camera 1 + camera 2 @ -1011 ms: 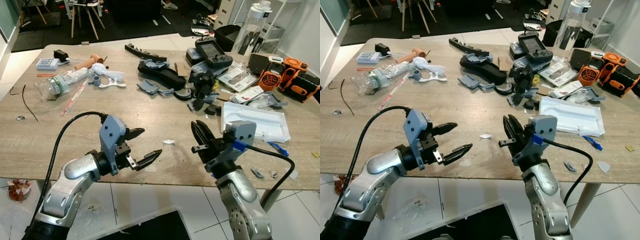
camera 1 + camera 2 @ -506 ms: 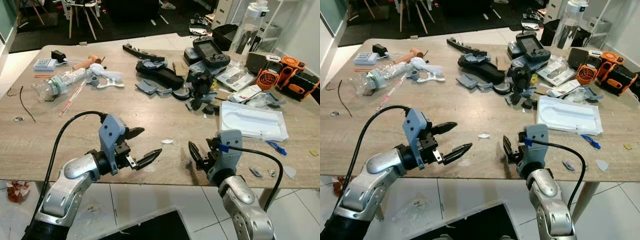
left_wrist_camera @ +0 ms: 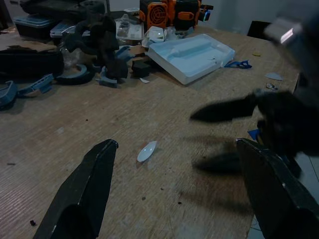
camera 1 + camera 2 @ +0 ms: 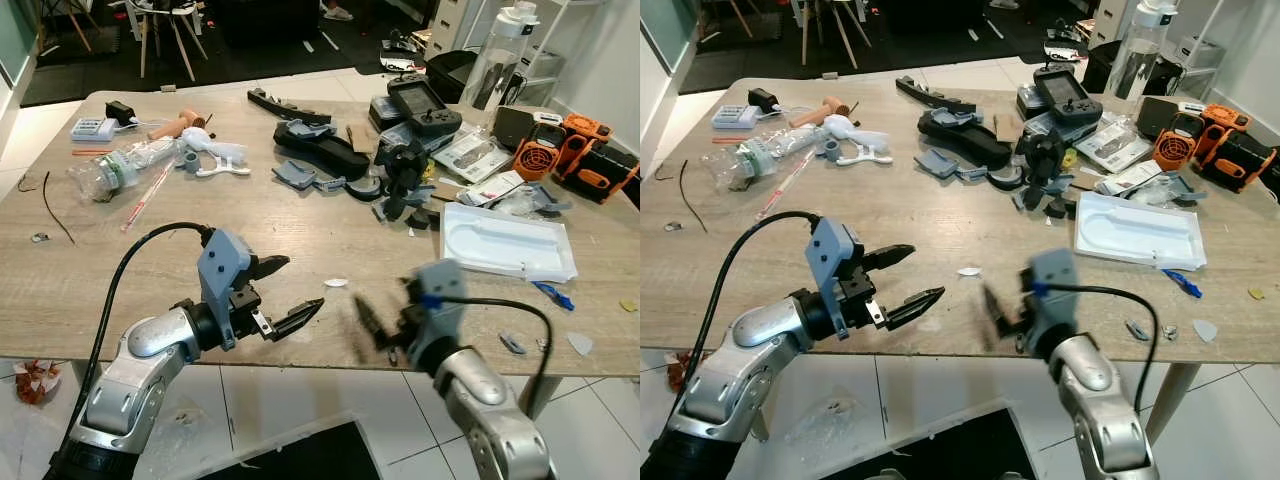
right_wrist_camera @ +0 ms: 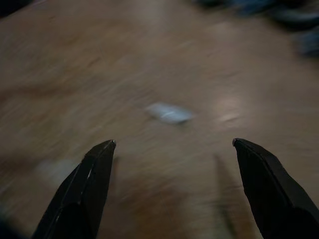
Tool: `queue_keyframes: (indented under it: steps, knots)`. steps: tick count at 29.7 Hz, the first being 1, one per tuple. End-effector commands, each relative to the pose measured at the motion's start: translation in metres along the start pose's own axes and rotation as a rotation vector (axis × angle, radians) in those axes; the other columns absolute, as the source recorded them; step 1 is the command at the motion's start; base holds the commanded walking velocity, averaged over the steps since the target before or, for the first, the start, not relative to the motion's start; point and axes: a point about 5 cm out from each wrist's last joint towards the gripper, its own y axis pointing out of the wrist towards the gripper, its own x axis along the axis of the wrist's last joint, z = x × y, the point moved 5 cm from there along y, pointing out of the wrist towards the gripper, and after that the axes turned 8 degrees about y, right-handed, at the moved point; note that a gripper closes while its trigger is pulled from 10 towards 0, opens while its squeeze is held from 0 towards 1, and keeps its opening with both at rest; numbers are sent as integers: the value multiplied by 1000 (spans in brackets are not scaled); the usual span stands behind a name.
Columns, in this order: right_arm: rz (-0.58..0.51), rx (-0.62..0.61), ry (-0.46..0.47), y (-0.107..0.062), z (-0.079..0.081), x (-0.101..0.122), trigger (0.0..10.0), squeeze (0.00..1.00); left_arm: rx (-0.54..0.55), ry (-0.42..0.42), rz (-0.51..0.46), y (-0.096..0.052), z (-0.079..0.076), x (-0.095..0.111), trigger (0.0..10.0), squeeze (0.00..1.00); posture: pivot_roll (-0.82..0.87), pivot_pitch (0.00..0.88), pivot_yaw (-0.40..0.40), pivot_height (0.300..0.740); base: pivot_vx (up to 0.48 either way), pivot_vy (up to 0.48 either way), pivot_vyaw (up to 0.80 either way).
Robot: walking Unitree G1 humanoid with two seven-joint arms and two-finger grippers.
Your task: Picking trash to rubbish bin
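Cluttered with tools and parts, your long wooden table (image 4: 300, 230) carries the target near its front edge: a small white scrap of trash (image 4: 336, 283) lying flat on bare wood. Use that scrap as your landmark. Your left gripper (image 4: 285, 293) hovers just to its left and slightly nearer you, above the table edge, with its two black fingers spread wide and nothing between them. Your right gripper (image 4: 375, 322) sits just to the scrap's right and nearer you, motion-blurred; the right wrist view shows its fingers (image 5: 84, 194) parted with the scrap (image 5: 168, 113) ahead of them, untouched. Farther right of the scrap lies a white moulded plastic tray (image 4: 510, 240). Far to its left rests a crushed clear plastic bottle (image 4: 115, 168). Beyond it, a heap of black and grey-blue parts (image 4: 330, 160) sprawls.
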Motion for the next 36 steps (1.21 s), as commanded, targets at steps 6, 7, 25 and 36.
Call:
queue_keyframes:
  steps: [6, 7, 25, 36]
  knots:
    - [105, -52, -42, -16, -6, -11, 10000, 0, -17, -17, 21, -5, -3, -4, 10000, 0, -38, 154, 26, 740, 0, 0, 0]
    - [105, -52, -42, -16, -6, -11, 10000, 0, -17, -17, 21, -5, -3, -4, 10000, 0, -38, 154, 26, 740, 0, 0, 0]
    - [44, -118, 19, -49, -3, -31, 10000, 0, -26, -31, 11, -6, -5, -1, 10000, 0, -39, 166, 29, 740, 0, 0, 0]
    - [159, -110, 45, -57, 1, -62, 10000, 0, -36, -42, 13, -6, -8, -2, 10000, 0, -38, 166, 24, 740, 0, 0, 0]
